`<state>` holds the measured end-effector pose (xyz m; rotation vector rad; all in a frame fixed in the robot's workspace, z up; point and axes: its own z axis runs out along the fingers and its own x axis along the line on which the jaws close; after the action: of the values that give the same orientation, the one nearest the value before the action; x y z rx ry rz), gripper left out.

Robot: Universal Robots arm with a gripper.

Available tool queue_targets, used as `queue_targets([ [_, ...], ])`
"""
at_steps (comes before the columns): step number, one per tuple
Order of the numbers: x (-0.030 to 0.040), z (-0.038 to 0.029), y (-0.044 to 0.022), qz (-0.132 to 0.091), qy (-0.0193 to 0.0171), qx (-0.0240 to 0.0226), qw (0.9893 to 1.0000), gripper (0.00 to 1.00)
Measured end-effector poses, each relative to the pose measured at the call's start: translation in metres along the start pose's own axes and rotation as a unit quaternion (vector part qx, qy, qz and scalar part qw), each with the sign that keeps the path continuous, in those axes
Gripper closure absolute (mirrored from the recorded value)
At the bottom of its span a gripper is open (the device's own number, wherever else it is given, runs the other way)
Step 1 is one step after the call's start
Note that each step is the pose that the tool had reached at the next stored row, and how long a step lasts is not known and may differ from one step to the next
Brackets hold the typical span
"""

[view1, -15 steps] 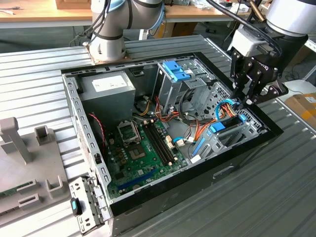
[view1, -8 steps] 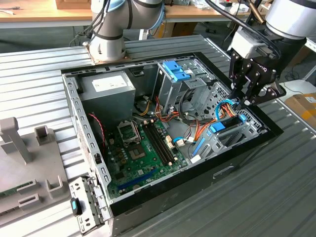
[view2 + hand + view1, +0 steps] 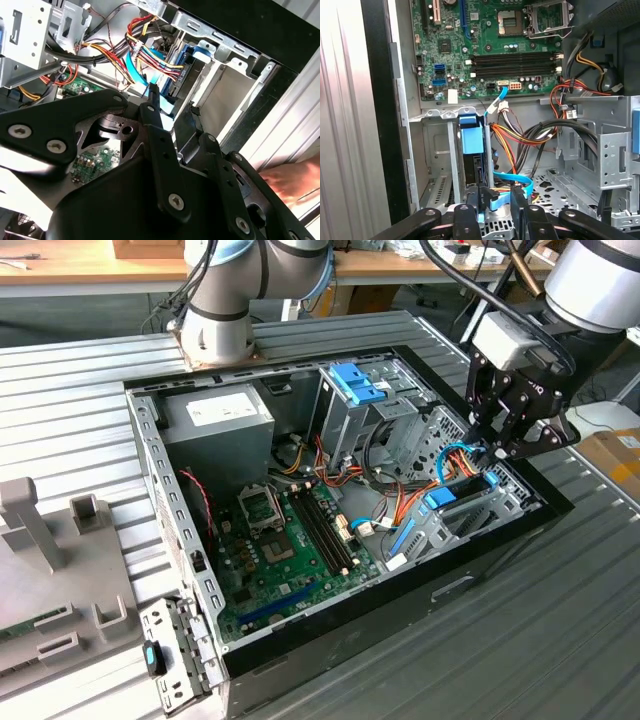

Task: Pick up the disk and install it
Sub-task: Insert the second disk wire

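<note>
Inside case: disk slotted in bay, mostly hidden; end effector spread, empty, just above.

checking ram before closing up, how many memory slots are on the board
4 memory slots, side by side in one bank on the green motherboard, beside the processor socket. All look empty; none seems hidden.

Matt black gripper, seemingly metal with bright screws; disk carrier of smooth light-blue plastic; computer case of dull bare metal; ribbed grey metal bench; glossy green motherboard.
</note>
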<state>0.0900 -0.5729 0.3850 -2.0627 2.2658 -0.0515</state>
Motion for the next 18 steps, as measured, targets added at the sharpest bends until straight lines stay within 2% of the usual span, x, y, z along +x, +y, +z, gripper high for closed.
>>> queue_targets([
  [18,0.0003,0.0002,0.0000,-0.005,-0.0007,-0.0002,1.0000,0.60],
])
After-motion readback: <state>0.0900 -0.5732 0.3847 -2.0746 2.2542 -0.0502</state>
